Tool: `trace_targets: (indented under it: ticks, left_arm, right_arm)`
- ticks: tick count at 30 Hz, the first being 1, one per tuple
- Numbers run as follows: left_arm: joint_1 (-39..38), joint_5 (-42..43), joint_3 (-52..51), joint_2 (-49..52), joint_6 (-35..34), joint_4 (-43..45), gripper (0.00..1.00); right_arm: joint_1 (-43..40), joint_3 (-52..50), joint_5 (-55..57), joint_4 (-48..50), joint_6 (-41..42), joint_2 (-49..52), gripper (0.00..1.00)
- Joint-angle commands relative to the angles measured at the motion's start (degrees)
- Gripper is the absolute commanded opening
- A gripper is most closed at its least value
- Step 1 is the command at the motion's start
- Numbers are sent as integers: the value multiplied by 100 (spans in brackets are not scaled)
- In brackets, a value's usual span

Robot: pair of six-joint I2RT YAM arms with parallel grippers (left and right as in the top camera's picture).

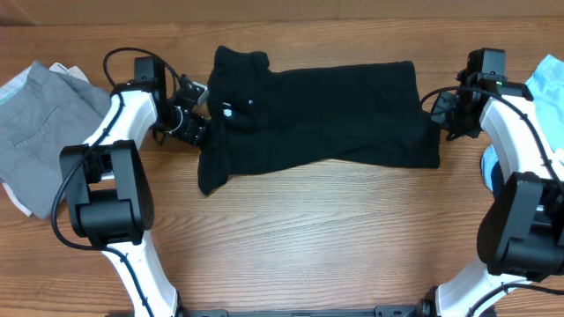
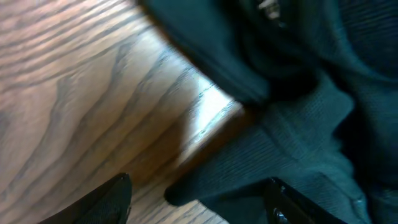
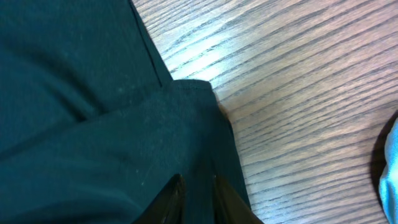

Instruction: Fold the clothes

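The large black garment (image 1: pixel 326 110) lies spread across the far middle of the table, with small white lettering (image 1: pixel 226 110) near its left end. My left gripper (image 1: pixel 196 113) is at the garment's left edge. In the left wrist view its jaws (image 2: pixel 199 199) are wide apart, with a fold of the black fabric (image 2: pixel 292 143) lying between them on the wood. My right gripper (image 1: pixel 438 119) is at the garment's right edge. In the right wrist view its fingers (image 3: pixel 198 183) are slightly apart above the black fabric (image 3: pixel 93 124) near a corner.
A grey garment (image 1: pixel 40 114) lies at the left edge over a white one (image 1: pixel 18 198). A light blue garment (image 1: pixel 548 84) lies at the right edge and also shows in the right wrist view (image 3: pixel 390 168). Bare wood table (image 1: pixel 308 238) lies in front.
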Motion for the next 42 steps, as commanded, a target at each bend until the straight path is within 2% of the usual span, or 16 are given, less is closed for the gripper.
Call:
trace_targets:
  ticks: [1, 4, 8, 13, 18, 22, 26, 29, 31, 32, 33, 34, 36, 38, 40, 42]
  left_arm:
    - [-192, 50, -33, 46, 542, 2, 69]
    - [-313, 22, -33, 48, 769, 13, 63]
    - [-372, -13, -33, 46, 761, 96, 44]
    - [-374, -129, -33, 48, 627, 205, 45]
    - [-374, -201, -33, 46, 588, 72, 7]
    - [-365, -1515, -22, 28, 129, -11, 4]
    - [-363, -3919, 223, -7, -909, 223, 4]
    - [-385, -4315, 518, -7, -979, 214, 4]
    - [-413, -4422, 708, -7, -979, 216, 5]
    - [-428, -4439, 839, -7, -984, 208, 18]
    - [-442, -4435, 951, -7, -1025, 153, 20]
    - [-459, -4428, 1207, -7, -1443, -146, 41]
    - [-459, -4321, 1377, -7, -1930, -562, 48]
    - [-446, -3847, 1585, -7, -2603, -1272, 76]
    - [-442, -3165, 1668, -7, -3056, -1801, 82]
    - [-442, -1764, 1672, -7, -3241, -2374, 80]
  right_arm:
    - [-13, -26, 4, 26, -24, -94, 19]
    - [-13, -26, 4, 26, -24, -94, 19]
    - [-13, -26, 4, 24, -24, -94, 19]
    - [-13, -26, 4, 24, -24, -94, 19]
    - [-13, -26, 4, 22, -24, -94, 19]
    - [-13, -26, 4, 20, -24, -94, 19]
    - [-13, -26, 4, 20, -22, -94, 19]
    - [-13, -26, 4, 22, -24, -94, 19]
    - [-13, -26, 2, 20, -22, -94, 19]
    - [-13, -26, 4, 20, -24, -94, 19]
    - [-13, -26, 4, 20, -24, -94, 19]
    - [-13, -26, 2, 15, -24, -94, 19]
    - [-13, -26, 2, -31, -22, -94, 19]
    - [-13, -26, -24, -184, -22, -94, 19]
    - [-13, -26, -258, -363, -22, -94, 21]
    - [-13, -26, -581, -629, -22, -90, 25]
